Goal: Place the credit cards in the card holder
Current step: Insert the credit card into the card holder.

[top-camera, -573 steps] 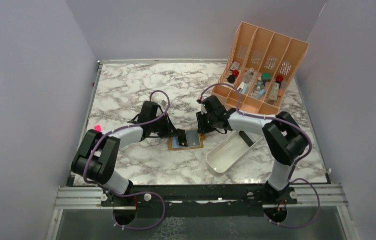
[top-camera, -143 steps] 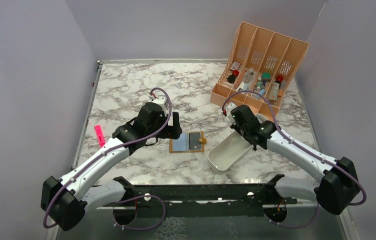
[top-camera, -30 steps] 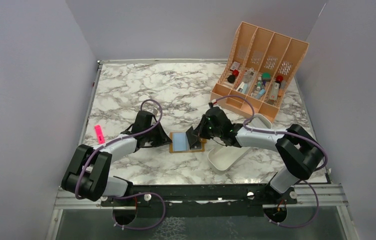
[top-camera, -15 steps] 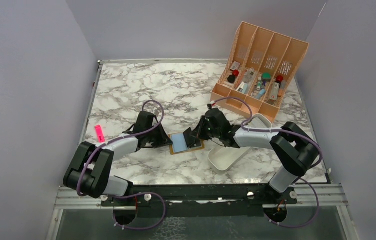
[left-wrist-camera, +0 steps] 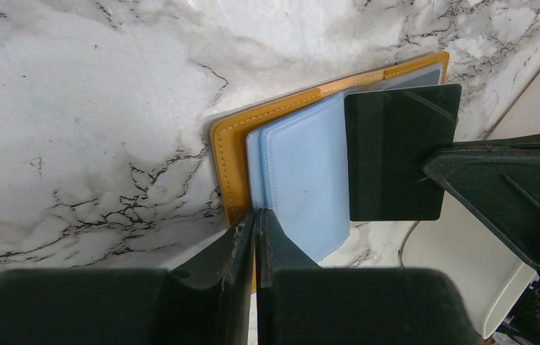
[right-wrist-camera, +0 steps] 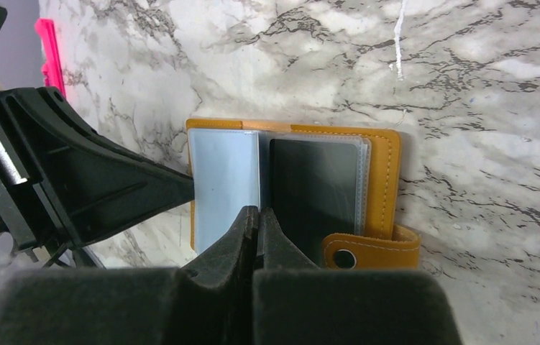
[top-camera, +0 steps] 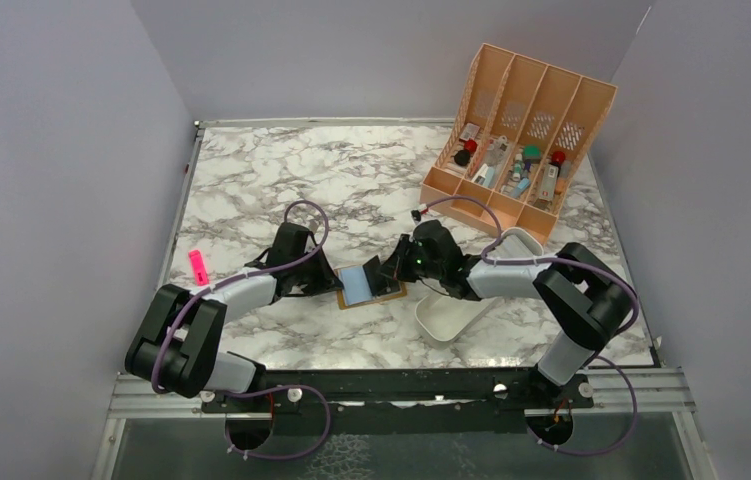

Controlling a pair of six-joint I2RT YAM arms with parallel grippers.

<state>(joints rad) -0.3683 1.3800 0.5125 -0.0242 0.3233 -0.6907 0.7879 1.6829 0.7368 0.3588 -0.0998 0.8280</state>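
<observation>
Notably, open card holder (top-camera: 361,287) lay between left claw (left-wrist-camera: 256,218), pinching its edge, and right claw (right-wrist-camera: 258,215), clenched on a raised dark card.

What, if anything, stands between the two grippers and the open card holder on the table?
Nothing visible does. The left gripper is shut on the card holder at its left edge. The right gripper holds a dark card raised over its other half. The white tray lies beside the holder, not between.
</observation>
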